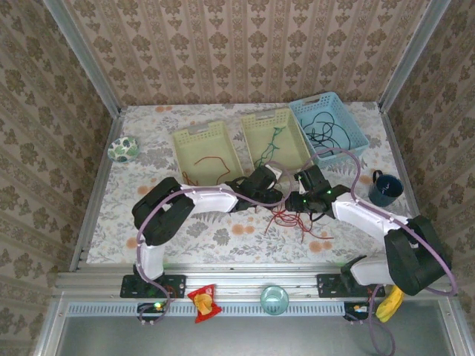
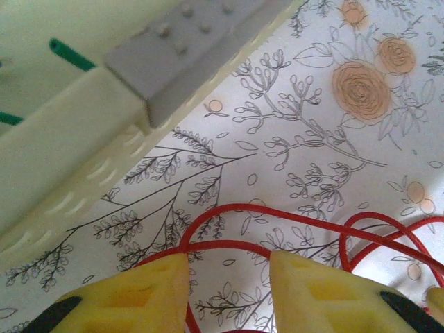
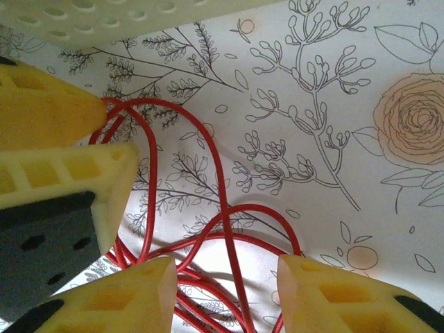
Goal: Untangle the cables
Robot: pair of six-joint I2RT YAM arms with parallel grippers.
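Left gripper (image 2: 227, 295) and right gripper (image 3: 223, 295): both jaws parted, straddling the red cables (image 3: 222, 187), nothing pinched. Cables lie tangled on the table (image 2: 312, 139), just beside the yellow basket (image 2: 69, 146). Judged step: picking strands. Next: pinch one strand, draw apart.

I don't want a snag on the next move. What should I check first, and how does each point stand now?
1. Jaws of left gripper apart: ok, red cable runs loose in the gap.
2. Jaws of right gripper apart: ok, red strands lie between the fingers.
3. Grippers clear of each other: not ok, left fingers sit close beside the right gripper.
4. Basket clear of left gripper: ok, near but apart.
5. Red cable free of knots: cannot tell, loops overlap and the arms cover part of the pile.
6. Mug away from the pile: ok.
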